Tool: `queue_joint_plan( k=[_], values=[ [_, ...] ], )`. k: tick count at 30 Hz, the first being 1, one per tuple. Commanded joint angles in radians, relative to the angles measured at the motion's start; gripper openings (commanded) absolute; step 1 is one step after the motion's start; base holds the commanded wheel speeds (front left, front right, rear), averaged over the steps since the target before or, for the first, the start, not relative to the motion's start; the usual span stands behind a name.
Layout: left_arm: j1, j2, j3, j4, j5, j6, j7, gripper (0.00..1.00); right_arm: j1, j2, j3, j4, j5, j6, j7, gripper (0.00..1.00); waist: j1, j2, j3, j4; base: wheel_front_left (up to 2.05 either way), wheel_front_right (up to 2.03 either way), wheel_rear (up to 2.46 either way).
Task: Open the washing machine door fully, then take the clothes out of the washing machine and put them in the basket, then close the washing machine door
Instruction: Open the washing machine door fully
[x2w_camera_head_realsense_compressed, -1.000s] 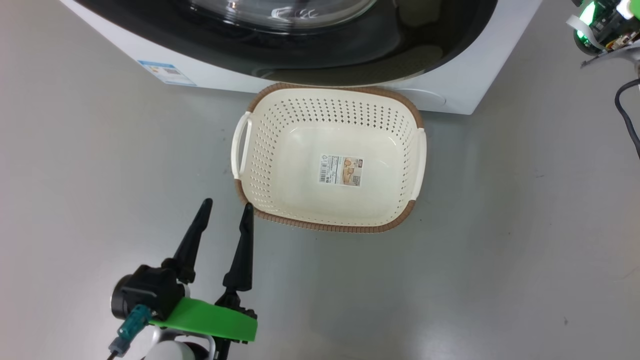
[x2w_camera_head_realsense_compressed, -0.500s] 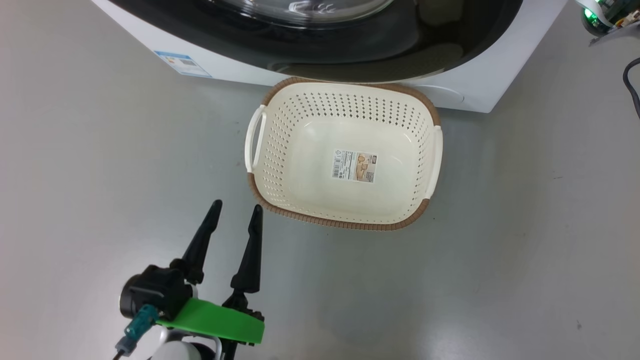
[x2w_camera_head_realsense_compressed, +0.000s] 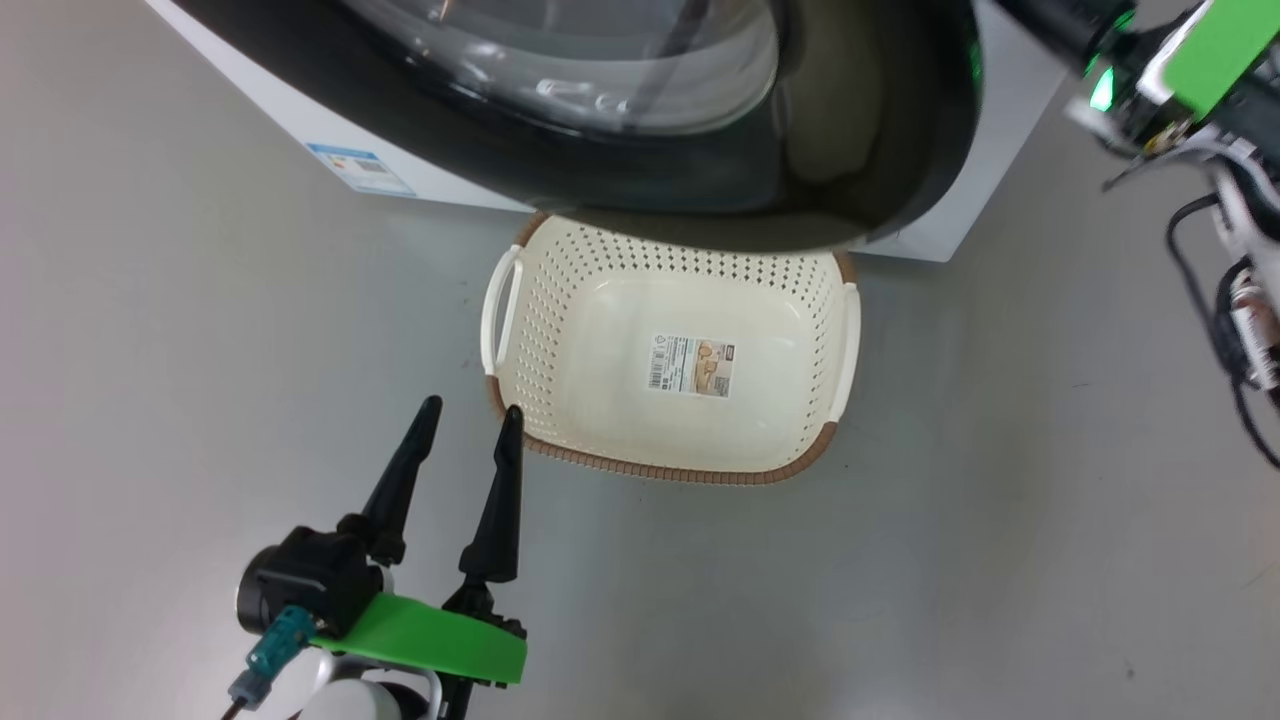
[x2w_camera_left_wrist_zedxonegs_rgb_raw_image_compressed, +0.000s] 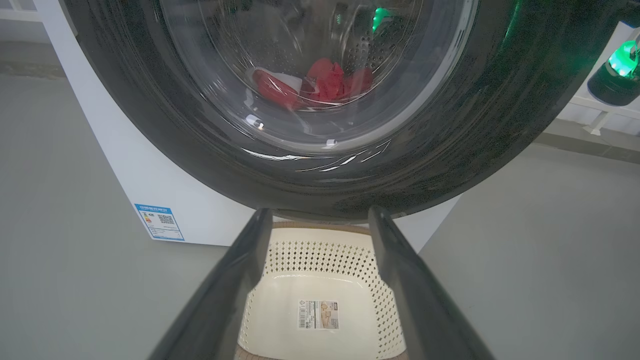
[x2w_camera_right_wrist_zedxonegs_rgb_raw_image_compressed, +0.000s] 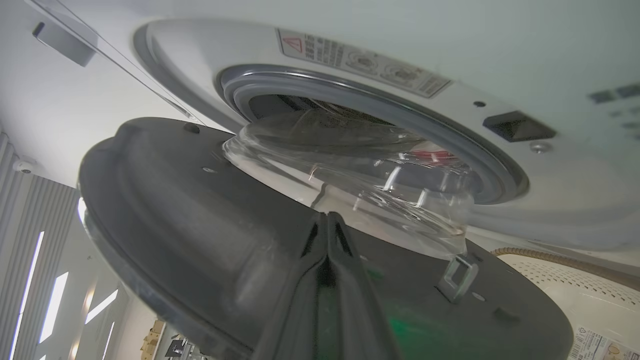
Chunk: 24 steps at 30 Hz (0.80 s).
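Head view: the washing machine (x2w_camera_head_realsense_compressed: 1005, 160) sits at twelve o'clock, and the washing machine door (x2w_camera_head_realsense_compressed: 860, 130) stands partly open, its glossy black rim overhanging the far edge of the basket (x2w_camera_head_realsense_compressed: 660, 470) at the centre of the floor. The left gripper (x2w_camera_head_realsense_compressed: 471, 405) waits at seven o'clock, fingers spread wide and empty, tips just beside the basket's near left corner. In the right wrist view the right gripper (x2w_camera_right_wrist_zedxonegs_rgb_raw_image_compressed: 327, 215) has its fingers pressed together, holding nothing, lying against the door's dark inner face. The likely trouble is slipping: closed fingers pushing a smooth panel could slide off and leave the door half open, or catch on the metal latch hook (x2w_camera_right_wrist_zedxonegs_rgb_raw_image_compressed: 456, 280) near them. The swinging rim might also brush the basket if it hangs low; the clearance cannot be judged. The door is round, so it has no long axis; its glass bulge points back into the drum, its outer face toward the robot. The basket's long axis runs nine to three o'clock, mouth up. The clothes (x2w_camera_left_wrist_zedxonegs_rgb_raw_image_compressed: 327, 82) lie red inside the drum.
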Motion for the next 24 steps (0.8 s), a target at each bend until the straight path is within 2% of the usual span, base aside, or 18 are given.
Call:
queue_joint_plan(
  k=[1,13,24],
  values=[
    [0.014,0.016,0.036,-0.019,0.007,0.003,-0.009,1.0,0.04,0.034,0.018,-0.039,-0.008,0.007,0.016,0.0,0.0,0.0,-0.017,-0.012,0.0,0.0,0.0],
    [0.049,0.016,0.052,-0.018,0.031,-0.001,-0.009,1.0,0.168,0.082,0.045,-0.126,-0.028,0.007,0.062,0.0,0.0,0.0,-0.082,-0.037,0.0,0.0,0.0],
    [0.062,0.016,0.05,-0.027,0.032,0.0,-0.009,1.0,0.239,0.116,0.072,-0.182,-0.046,0.007,0.107,0.0,0.0,0.0,-0.094,-0.04,0.0,0.0,0.0]
  ],
)
